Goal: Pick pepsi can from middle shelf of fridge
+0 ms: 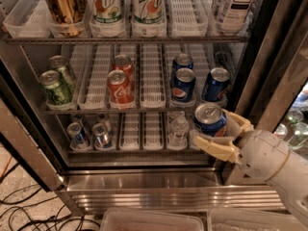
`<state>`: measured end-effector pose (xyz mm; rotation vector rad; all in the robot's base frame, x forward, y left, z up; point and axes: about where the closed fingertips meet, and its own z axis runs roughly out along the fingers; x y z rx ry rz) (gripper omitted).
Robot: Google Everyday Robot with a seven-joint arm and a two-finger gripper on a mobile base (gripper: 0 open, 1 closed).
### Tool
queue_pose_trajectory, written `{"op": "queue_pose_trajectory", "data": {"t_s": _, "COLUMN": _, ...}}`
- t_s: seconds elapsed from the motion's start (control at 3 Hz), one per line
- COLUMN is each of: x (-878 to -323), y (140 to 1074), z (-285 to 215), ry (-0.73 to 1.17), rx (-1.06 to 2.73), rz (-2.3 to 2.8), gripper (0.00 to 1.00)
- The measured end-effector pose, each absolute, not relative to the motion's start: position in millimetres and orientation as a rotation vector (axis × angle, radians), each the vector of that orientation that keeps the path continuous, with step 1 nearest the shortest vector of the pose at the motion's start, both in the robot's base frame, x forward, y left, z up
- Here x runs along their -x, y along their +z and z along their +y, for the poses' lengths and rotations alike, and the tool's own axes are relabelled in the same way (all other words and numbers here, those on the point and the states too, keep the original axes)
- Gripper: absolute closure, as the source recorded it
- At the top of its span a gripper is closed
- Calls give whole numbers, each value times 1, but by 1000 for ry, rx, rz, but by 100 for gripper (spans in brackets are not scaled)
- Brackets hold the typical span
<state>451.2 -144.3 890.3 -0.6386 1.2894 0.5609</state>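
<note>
My gripper (219, 131) is shut on a blue pepsi can (210, 120) and holds it upright in front of the fridge (159, 186), outside the middle shelf (144, 107). One cream finger (211, 146) runs under the can's front, the other sits behind it on the right. Three more blue pepsi cans stay on the middle shelf: two (183, 83) in one lane and one (215, 84) at the far right. Two red Coca-Cola cans (119, 86) and two green cans (55, 86) also stand on it.
The top rack holds tall 7UP cans (107, 6), a brown can (62, 4) and a tea bottle (236, 4). The bottom rack holds small cans (89, 134) and water bottles (178, 129). The dark door edge (262, 57) stands right. Cables (24, 211) lie on the floor.
</note>
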Motion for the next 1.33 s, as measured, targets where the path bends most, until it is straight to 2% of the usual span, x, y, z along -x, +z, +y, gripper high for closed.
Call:
{"op": "queue_pose_trajectory", "data": {"t_s": 1.0, "x": -390, "y": 922, "z": -71, "ry": 907, "rx": 876, "rz": 1283, "gripper": 100}}
{"op": "queue_pose_trajectory", "data": {"t_s": 1.33, "x": -388, "y": 923, "z": -69, "ry": 920, "rx": 884, "rz": 1281, "gripper": 100}}
